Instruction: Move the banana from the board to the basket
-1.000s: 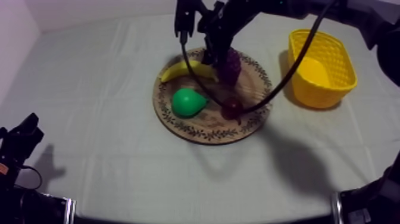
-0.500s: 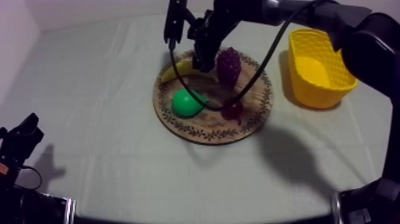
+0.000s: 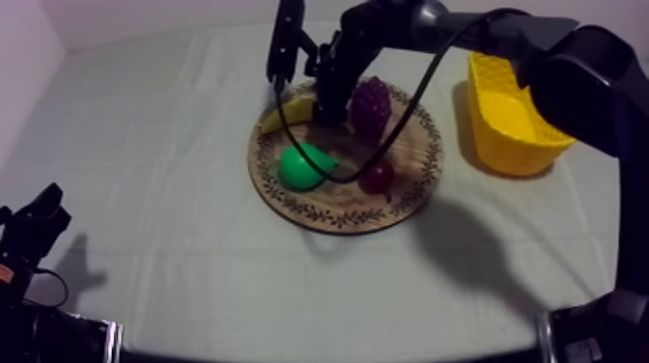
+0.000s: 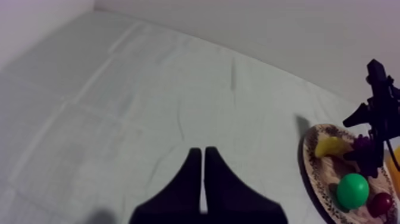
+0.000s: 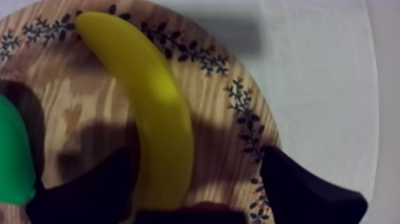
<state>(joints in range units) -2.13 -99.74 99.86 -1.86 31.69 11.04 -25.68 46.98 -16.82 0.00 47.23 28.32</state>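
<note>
The banana (image 5: 156,113) is seen lying on the wooden board (image 5: 77,98) near its patterned rim, at the board's far left side in the top view, and it has not been lifted. Over the last second it has not been shifted; what has changed is the right gripper (image 5: 196,156), which has been carried from above the gap between banana and grapes (image 3: 370,104) leftward and down, so that the banana's inner half is now covered by it in the top view. In the right wrist view the fingers (image 5: 89,190) are held wide apart with the banana between them: one is just beside the fruit, the other stands apart from it over the rim. Nothing is gripped yet.

From this it is judged that the approach has been finished and that closing on the banana is the step in hand; lifting and the carry to the yellow basket (image 3: 512,145), well apart at the right of the table, remain to be done.

The pear (image 3: 301,166) and the small red fruit (image 3: 378,176) are left undisturbed on the board's nearer part. The left gripper (image 4: 203,173) is kept closed as a narrow wedge, with nothing held, low at its own side over the cloth
</note>
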